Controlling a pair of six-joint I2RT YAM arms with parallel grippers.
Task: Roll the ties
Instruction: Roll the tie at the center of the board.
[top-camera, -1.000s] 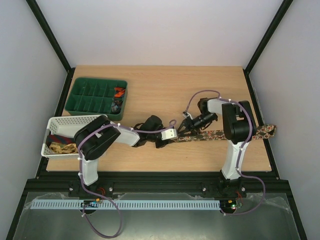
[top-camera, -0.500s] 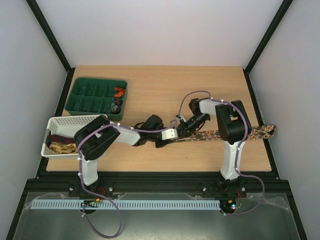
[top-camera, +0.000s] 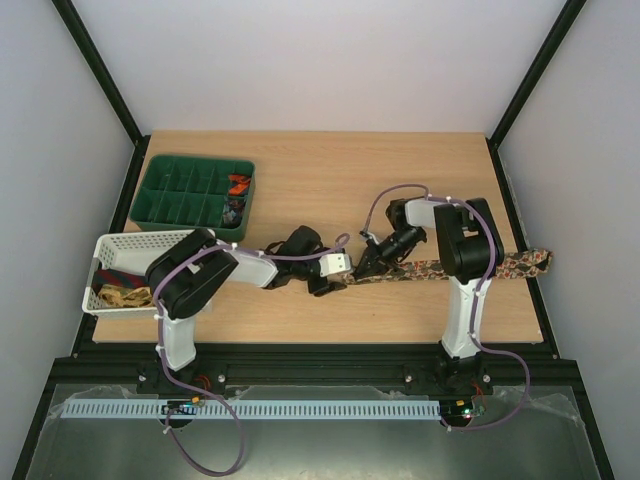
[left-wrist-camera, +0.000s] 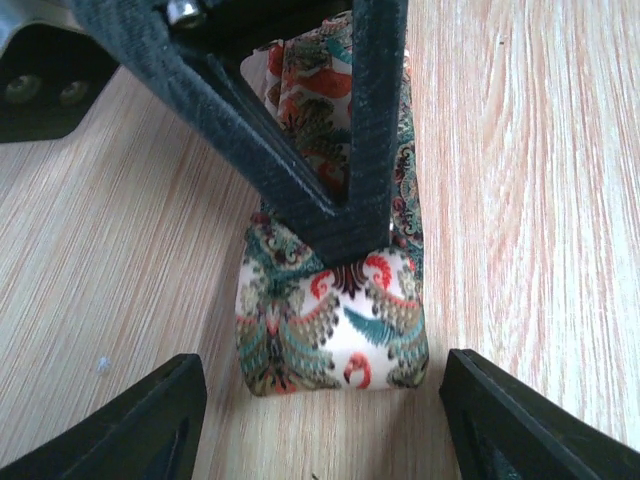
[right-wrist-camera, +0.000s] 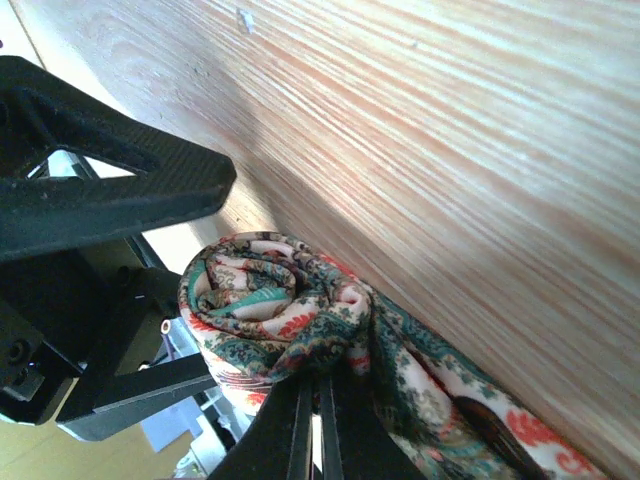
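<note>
A floral-patterned tie (top-camera: 470, 266) lies as a long strip across the right of the table, and its left end is wound into a small coil (right-wrist-camera: 270, 300). My right gripper (top-camera: 371, 262) is shut on that coil, its thin fingers (right-wrist-camera: 300, 430) pinched together through the roll. My left gripper (top-camera: 338, 268) is open, with one finger on each side of the rolled end (left-wrist-camera: 335, 330) and not touching it. In the left wrist view the right gripper's dark fingers (left-wrist-camera: 365, 120) come down onto the tie from above. The left gripper (left-wrist-camera: 320, 400) holds nothing.
A green compartment tray (top-camera: 170, 196) at the back left holds an orange-red coil (top-camera: 238, 184) and a dark coil (top-camera: 232, 208). A white basket (top-camera: 128, 242) at the left edge holds a gold-patterned tie (top-camera: 125, 296) and a maroon one (top-camera: 115, 279). The tie's wide end (top-camera: 535, 263) reaches the right table edge.
My right gripper swung left with the tie's end, then came back slightly right and lower, its wrist turning. My left gripper shifted a little left. The tie strip lies about as straight as before.
</note>
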